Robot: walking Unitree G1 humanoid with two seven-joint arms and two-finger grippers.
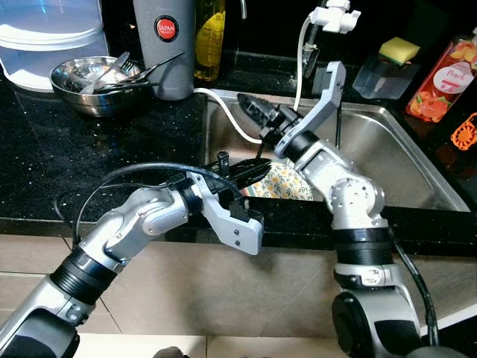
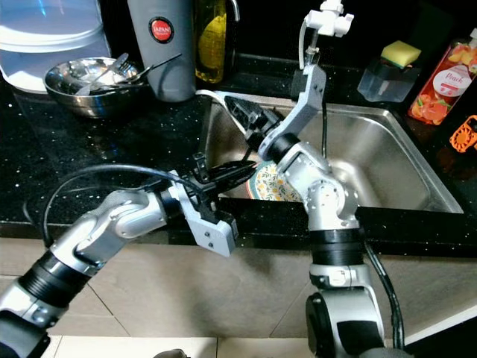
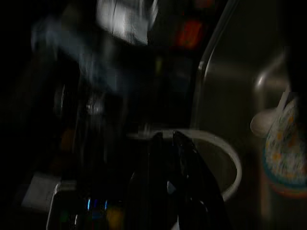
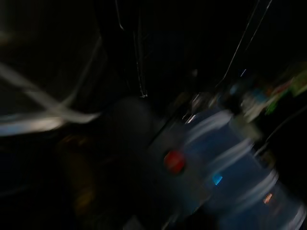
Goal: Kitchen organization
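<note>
A plate with a flower pattern [image 1: 289,183] leans in the steel sink [image 1: 387,149] near its front left corner. My left gripper [image 1: 252,171] reaches over the sink's front edge, fingers together, tips at the plate's left rim; I cannot tell if they touch it. In the left wrist view the black fingers [image 3: 184,163] lie side by side, with the plate [image 3: 284,153] off to one side. My right gripper [image 1: 250,109] hovers over the sink's left edge, pointing toward the counter, shut and holding nothing.
On the black counter [image 1: 45,156] stand a steel bowl of utensils [image 1: 91,83], a grey flask [image 1: 165,46], an oil bottle [image 1: 209,37] and a white tub [image 1: 45,37]. A white hose [image 1: 223,110] crosses the sink's edge. Faucet [image 1: 333,18], sponge [image 1: 399,50] and soap bottle [image 1: 443,78] sit behind.
</note>
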